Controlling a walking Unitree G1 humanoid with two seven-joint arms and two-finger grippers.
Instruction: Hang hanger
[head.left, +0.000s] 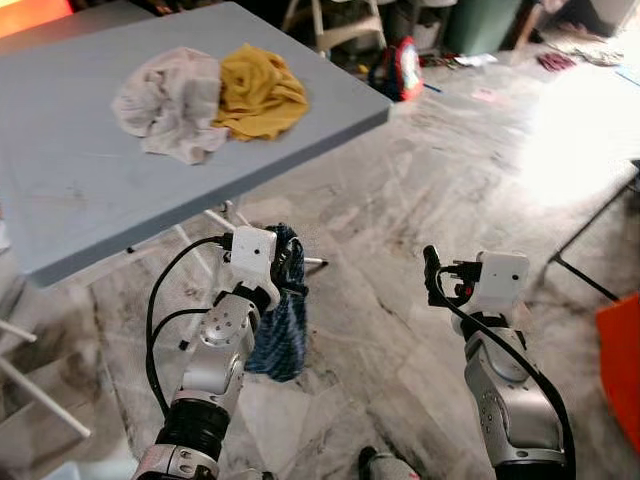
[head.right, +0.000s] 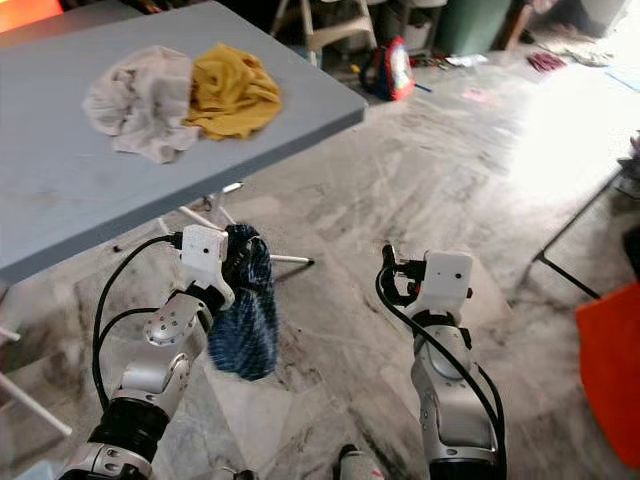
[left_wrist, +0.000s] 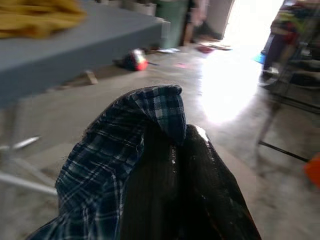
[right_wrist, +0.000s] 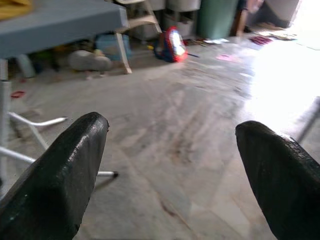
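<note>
— Presently, what is held, and by which gripper?

— A dark blue plaid garment (head.left: 278, 330) is pinched in the left gripper (head.left: 287, 268), whose jaws are closed on a fold of the cloth; the rest hangs free below, just past the edge of the grey bench (head.left: 60, 180). The right gripper (head.left: 432, 272) is raised beside it, well apart, with its jaws set wide and nothing between them.

— Where is the hanger named in the task?

— No hanger can be made out in these views. Whether one is wrapped inside the plaid cloth cannot be told. No rail or hook is seen either.

— What else is noted?

— A beige cloth (head.left: 165, 100) and a mustard cloth (head.left: 258, 92) are heaped together, touching, on the bench. A red bag (head.left: 403, 68) lies on the marble floor (head.left: 440, 190) beyond.

— How is the step best carried out?

— It is judged that the garment is being carried. The left grip should be kept firm, since only a fold is caught and the hanging weight could pull it loose. The trailing cloth should be kept off the bench legs. The free right gripper is best kept ready to support the load.
</note>
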